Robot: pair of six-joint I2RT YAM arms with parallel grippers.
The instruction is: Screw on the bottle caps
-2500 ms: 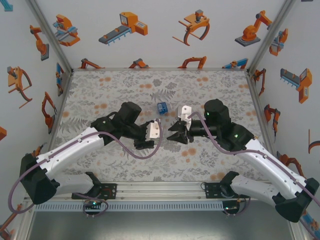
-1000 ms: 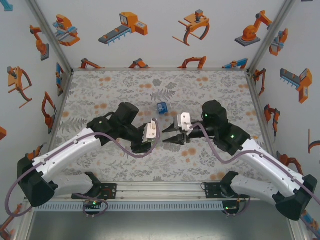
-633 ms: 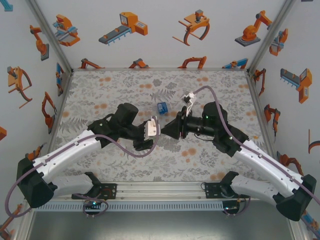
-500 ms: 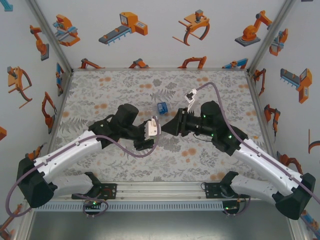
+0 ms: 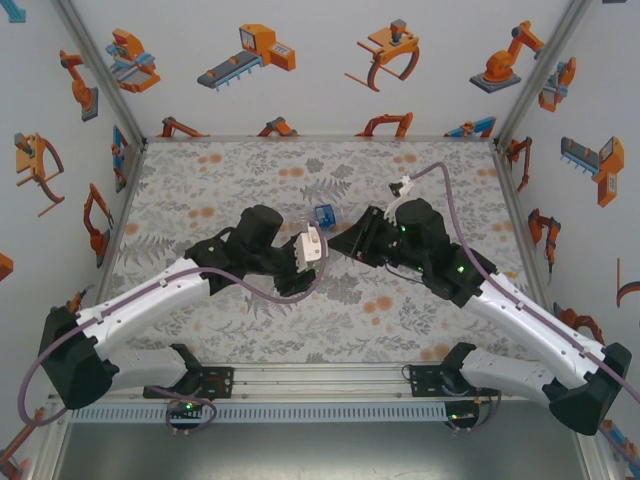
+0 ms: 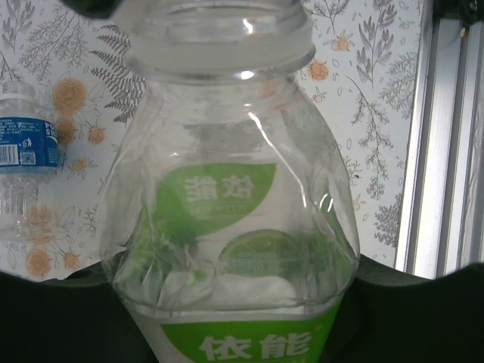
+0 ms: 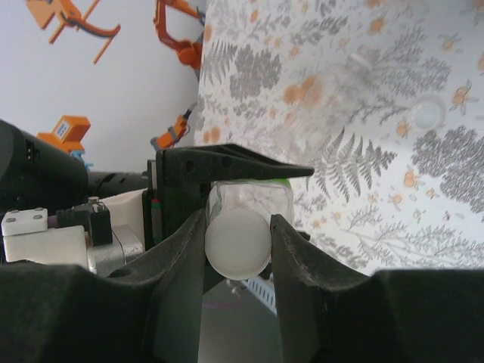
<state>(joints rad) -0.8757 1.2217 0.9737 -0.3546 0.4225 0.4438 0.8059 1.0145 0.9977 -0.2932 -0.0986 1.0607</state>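
Left gripper and right gripper met tip to tip above the middle of the table in the top view; the blue-labelled bottle lay beyond, toward the far edge. Left wrist view: the green-labelled bottle sat clamped in the left jaws. Right wrist view: the right fingers pinched a white cap at that bottle's mouth. Good threading required a square cap, light pressure, steady turning.

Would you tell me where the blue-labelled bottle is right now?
The blue-labelled bottle rests on the table near its centre in the top view; in the left wrist view it is left of the green-labelled bottle.
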